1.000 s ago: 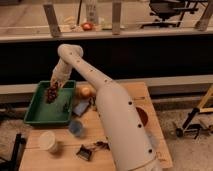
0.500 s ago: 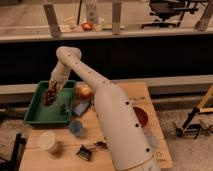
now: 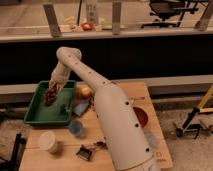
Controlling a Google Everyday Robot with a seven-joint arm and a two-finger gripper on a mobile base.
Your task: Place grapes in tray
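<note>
Over the tray (image 3: pixel 36 116), arm (image 3: pixel 75 62) angled down; gripper (image 3: pixel 52 91) at grapes (image 3: pixel 49 97), releasing them

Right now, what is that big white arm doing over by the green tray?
The robot's white arm reaches across the wooden table, and its gripper is down in the far left part of the green tray. A dark reddish cluster of grapes sits right at the gripper's tip, inside the tray's rim. The grapes are being released. A yellow-orange fruit lies just outside the tray, and a small blue cup stands nearer the camera.
</note>
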